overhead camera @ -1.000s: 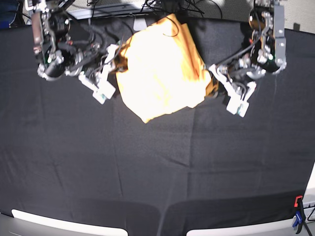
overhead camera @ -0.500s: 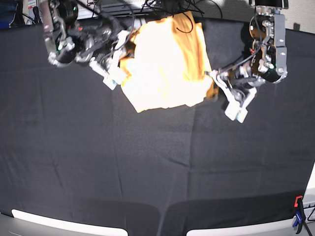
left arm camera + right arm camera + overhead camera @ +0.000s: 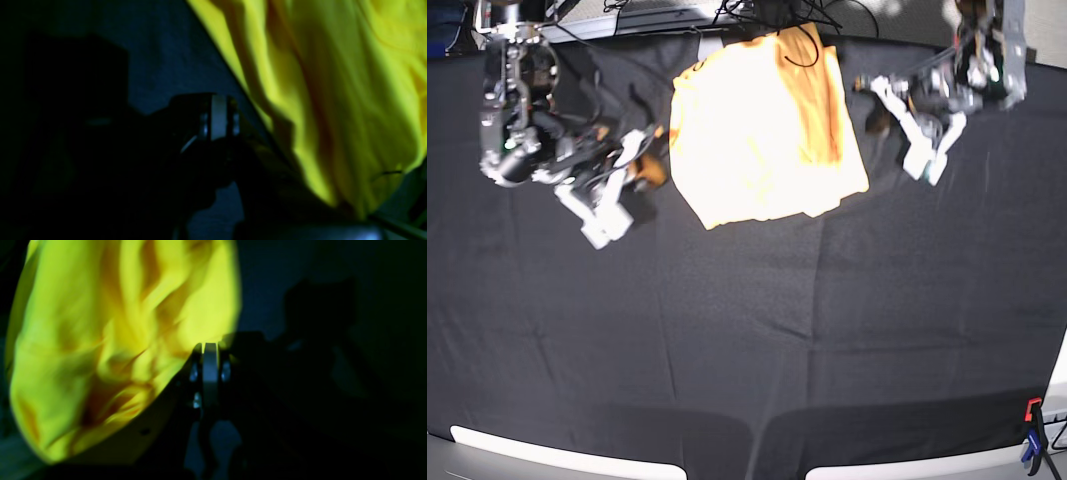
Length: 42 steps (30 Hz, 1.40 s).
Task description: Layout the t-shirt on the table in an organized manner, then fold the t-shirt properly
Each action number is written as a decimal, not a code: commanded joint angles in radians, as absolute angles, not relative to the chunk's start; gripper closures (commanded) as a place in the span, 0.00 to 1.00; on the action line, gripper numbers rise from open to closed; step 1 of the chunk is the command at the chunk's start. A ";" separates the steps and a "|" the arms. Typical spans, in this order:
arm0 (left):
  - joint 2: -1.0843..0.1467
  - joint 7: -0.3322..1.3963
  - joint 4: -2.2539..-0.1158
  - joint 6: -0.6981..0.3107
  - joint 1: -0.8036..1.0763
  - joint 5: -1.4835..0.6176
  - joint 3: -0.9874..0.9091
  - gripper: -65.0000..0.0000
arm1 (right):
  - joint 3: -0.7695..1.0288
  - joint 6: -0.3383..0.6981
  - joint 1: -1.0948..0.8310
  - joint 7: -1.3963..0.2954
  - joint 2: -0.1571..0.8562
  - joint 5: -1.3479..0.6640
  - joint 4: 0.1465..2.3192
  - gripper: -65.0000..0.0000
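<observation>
Here, folded shirt (image 3: 762, 130) lies on counter (image 3: 747, 340); both tools, left (image 3: 930, 165) and right (image 3: 605, 225), closed empty beside it. Fold looks done; next, arms retreat.

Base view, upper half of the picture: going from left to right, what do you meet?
Right gripper, shut and apart from the cloth → plain light orange-yellow short-sleeved t-shirt lying on the black cloth-covered table → left gripper, shut, also clear of the shirt.
</observation>
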<state>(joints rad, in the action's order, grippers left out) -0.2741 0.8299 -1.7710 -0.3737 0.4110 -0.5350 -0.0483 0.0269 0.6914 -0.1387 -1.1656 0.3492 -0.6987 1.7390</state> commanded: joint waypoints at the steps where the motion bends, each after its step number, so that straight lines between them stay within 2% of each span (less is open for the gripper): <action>1: -0.274 0.798 -1.784 -0.381 0.402 -0.550 -0.050 1.00 | 0.009 0.698 -0.137 -1.144 0.357 -0.742 1.753 1.00; 4: -0.265 0.797 -1.761 -0.382 0.366 -0.550 -0.050 1.00 | -0.070 0.698 -0.176 -1.144 0.357 -0.812 1.755 1.00; 11: -0.261 0.791 -1.650 -0.382 0.236 -0.553 -0.050 1.00 | -0.248 0.698 -0.252 -1.116 0.357 -0.804 1.755 1.00; 22: -0.264 0.791 -1.559 -0.449 0.146 -0.620 -0.052 1.00 | -0.267 0.698 -0.291 -1.097 0.318 -0.774 1.757 1.00; 28: -0.285 0.791 -1.652 -0.448 0.185 -0.622 -0.146 1.00 | -0.080 0.698 -0.291 -1.085 0.319 -0.760 1.821 1.00; 34: -0.286 0.792 -1.769 -0.449 0.346 -0.658 -0.314 1.00 | 0.182 0.698 -0.320 -1.094 0.318 -0.763 1.874 1.00; 42: -0.286 0.849 -1.909 -0.449 0.632 -0.656 -0.458 1.00 | 0.400 0.698 -0.544 -1.134 0.300 -0.763 2.011 1.00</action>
<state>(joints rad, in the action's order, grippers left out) -0.2771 0.8658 -1.8919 -0.4465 0.6281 -0.6479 -0.4496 0.3977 0.6907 -0.5468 -1.1469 0.2916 -0.7406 1.9938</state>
